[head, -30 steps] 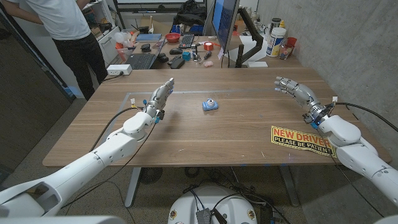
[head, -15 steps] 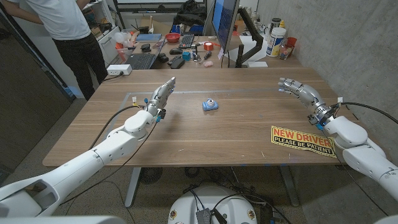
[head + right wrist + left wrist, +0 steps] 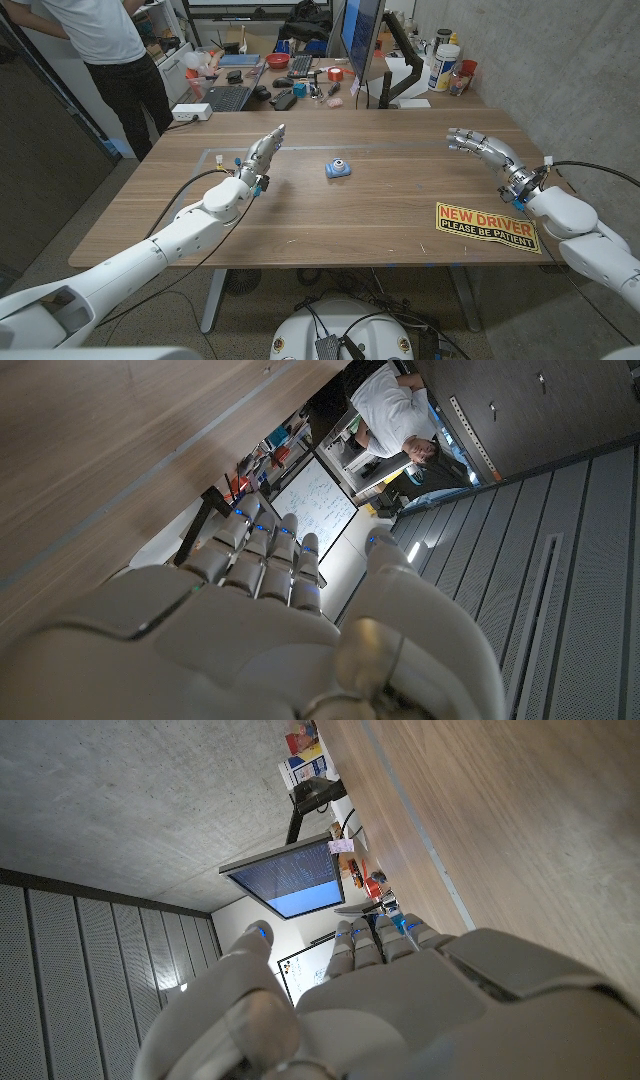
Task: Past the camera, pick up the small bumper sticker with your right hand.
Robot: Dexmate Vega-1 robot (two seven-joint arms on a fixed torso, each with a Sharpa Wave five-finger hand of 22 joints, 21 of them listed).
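Note:
A yellow bumper sticker [image 3: 487, 226] with red "NEW DRIVER" lettering lies flat near the table's front right. A small blue toy camera [image 3: 338, 168] sits at the table's middle. My right hand [image 3: 485, 149] hovers open above the right side of the table, behind the sticker, fingers stretched toward the far edge. The left hand [image 3: 262, 152] is open too, held over the left half, well left of the camera. In the wrist views each hand [image 3: 380, 990] [image 3: 270, 620] holds nothing.
The wooden table [image 3: 300, 215] carries faint tape lines near its far edge. Behind it a cluttered desk [image 3: 290, 80] holds a monitor [image 3: 362, 35], keyboards and bottles. A person [image 3: 110, 50] stands at the back left. A concrete wall runs along the right.
My right hand has stayed almost in place over the table. The left hand has barely moved. The sticker and camera lie where they were.

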